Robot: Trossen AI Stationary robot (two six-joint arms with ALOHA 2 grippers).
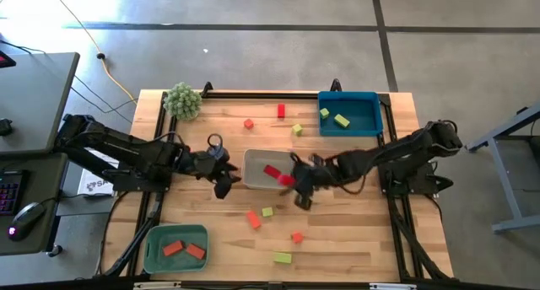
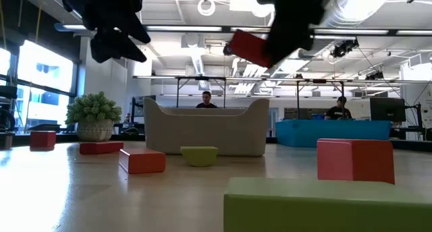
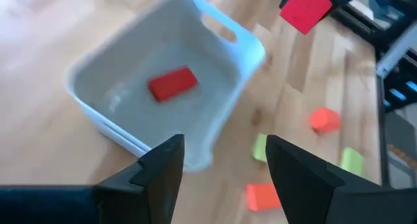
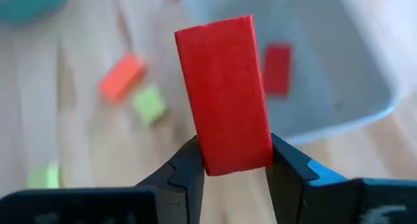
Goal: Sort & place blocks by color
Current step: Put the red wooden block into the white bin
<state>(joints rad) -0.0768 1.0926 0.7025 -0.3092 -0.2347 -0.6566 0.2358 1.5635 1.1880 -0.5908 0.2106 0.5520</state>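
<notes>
**Red bar pinched at one end, hanging by the white tray**

Right tool [image 4: 232,164] is clamped on the lower end of a red block [image 4: 225,94], a short bar standing up out of the fingers, held above the bench just beside the white tray [image 1: 253,159]. It looks solid, stiff and light, with flat smooth faces; I'd judge a squeeze across two opposite flat sides the sound hold, though gripped so near one end it could pivot if knocked.

Left tool [image 3: 221,162] hangs near the tray's other side with its fingers spread and nothing between them.

From above you get the sorting: one red bar [image 1: 271,169] already in the white tray, yellow-green pieces in the blue tray [image 1: 371,98], orange ones in the green tray [image 1: 152,239], and loose blocks [image 1: 253,218] scattered on the bench [image 1: 354,239]. The right wrist view alone shows how little of the bar sits in the fingers. The table-height view shows it lifted well clear of the tray rim.
</notes>
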